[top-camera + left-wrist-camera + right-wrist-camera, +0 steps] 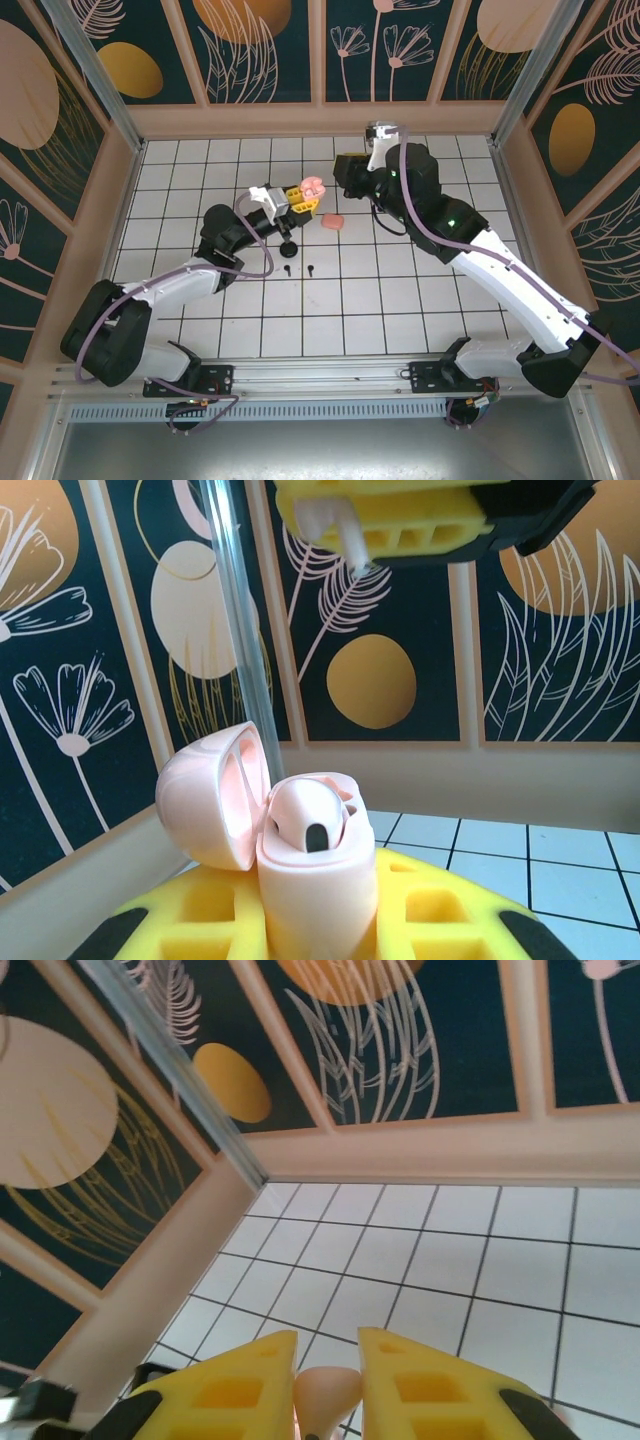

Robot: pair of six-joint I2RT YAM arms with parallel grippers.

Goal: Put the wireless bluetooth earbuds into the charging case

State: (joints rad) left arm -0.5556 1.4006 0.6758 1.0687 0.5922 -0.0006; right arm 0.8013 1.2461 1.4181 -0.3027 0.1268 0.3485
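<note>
Stem downward and long axis near upright, the pale earbud is hanging in the pinch of the right gripper, whose yellow fingers are holding it in a narrow grip; seen from the left wrist camera, it is sitting above the charging case, not touching it; the left gripper is clamping that case upright between its own yellow pads, over the back half of the white tiled table; the case is standing open, its rounded lid tipping back to the left on its hinge; one pink earbud is sitting in a well of the case, a dark oval patch facing the camera; case and buds are showing a glossy pale pink; two black earbuds are lying on the tiles nearer the arm bases, close to each other; a small pink item is resting on the tiles near the case, too small to identify.
</note>
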